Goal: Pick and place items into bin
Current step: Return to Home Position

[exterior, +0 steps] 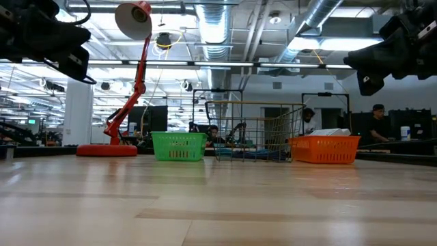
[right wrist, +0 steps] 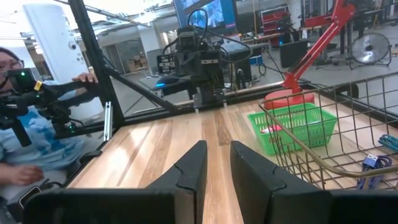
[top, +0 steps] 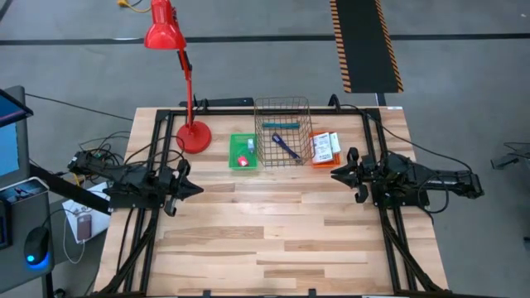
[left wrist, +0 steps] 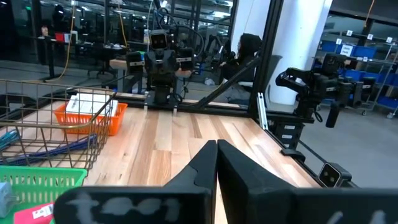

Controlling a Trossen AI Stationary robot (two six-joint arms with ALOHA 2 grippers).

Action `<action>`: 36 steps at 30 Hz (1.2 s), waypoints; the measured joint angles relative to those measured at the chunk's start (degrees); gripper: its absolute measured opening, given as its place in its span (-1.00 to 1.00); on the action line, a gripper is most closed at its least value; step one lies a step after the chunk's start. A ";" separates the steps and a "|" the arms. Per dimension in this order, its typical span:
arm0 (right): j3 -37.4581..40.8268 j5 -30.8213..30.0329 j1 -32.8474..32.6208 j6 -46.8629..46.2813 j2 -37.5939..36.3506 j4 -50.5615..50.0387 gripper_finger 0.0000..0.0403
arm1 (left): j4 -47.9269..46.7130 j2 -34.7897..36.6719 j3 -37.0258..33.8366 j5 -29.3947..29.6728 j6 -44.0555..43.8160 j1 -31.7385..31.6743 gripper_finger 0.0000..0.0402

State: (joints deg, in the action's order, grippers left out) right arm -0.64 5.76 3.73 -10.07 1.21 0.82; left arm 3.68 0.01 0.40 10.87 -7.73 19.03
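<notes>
The white cards (top: pixel 325 146) lay in the orange bin (exterior: pixel 325 150), right of centre in the upper high view. The right tool (top: pixel 335 174), nearer, pointed beside it, fingers slightly parted and empty. The left tool (top: pixel 195 189), closed on nothing, sat centre-left, well apart.

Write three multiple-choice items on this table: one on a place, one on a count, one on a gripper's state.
1. The white boxes lie in: A green bin, B wire basket, C orange bin.
2. Containers in the row beside the lamp: A two, B three, C four.
3. The left gripper is: A shut and empty, B holding a box, C wide open.
Key: C, white shows above the orange rim; B, the three stand side by side; A, its fingers meet with nothing between them.
</notes>
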 joint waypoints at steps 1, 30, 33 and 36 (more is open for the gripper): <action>0.00 0.00 -0.02 0.01 0.00 0.00 -0.67 | 0.00 0.00 0.00 0.00 0.00 0.00 -1.00; 0.00 0.00 0.00 0.00 0.00 0.00 -0.67 | 0.00 0.00 -0.02 0.04 -0.02 -4.13 -1.00; 0.00 0.00 -0.01 0.00 0.00 0.00 -0.67 | 0.00 0.00 -0.02 0.04 -0.02 -4.23 -1.00; 0.00 0.00 0.00 0.00 0.00 0.00 -0.67 | 0.00 0.00 -0.02 0.05 -0.02 -4.93 -1.00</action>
State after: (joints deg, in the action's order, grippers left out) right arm -0.64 5.76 3.73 -10.06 1.21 0.82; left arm 3.68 0.01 0.38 10.93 -7.75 14.09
